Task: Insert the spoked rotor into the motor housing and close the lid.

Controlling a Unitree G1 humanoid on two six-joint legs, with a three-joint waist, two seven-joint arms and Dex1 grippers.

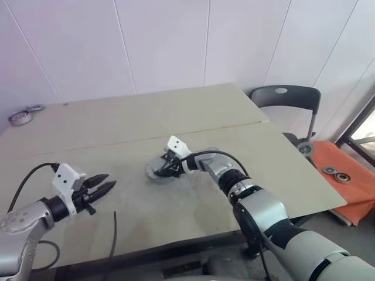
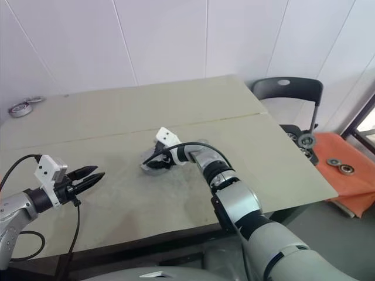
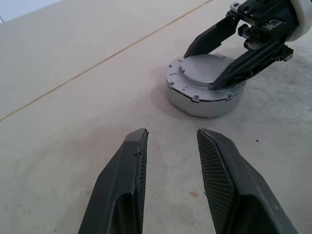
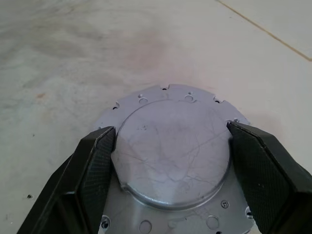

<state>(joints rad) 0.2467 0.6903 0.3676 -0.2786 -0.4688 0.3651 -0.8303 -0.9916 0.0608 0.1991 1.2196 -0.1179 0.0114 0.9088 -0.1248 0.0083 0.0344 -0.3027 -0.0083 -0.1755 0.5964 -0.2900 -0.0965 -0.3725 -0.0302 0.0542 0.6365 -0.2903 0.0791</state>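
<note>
step: lid seating | housing point(image 1: 160, 172) sat mid-table point(image 1: 246, 146), lid point(image 4: 171, 163) already on top | right gripper point(image 4: 170, 141) spread wide, fingers hugging lid's raised disc at 3 and 9 o'clock | left gripper point(image 3: 170, 146) half open, empty, at 8 o'clock of housing | tip: lid best pressed down flat, evenly, no tilt

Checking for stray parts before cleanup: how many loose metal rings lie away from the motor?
At least 5: two at the table's far left corner, two on the orange cloth beside the table's right side, at least one on the black chair's seat. Others may lie outside the views.
</note>
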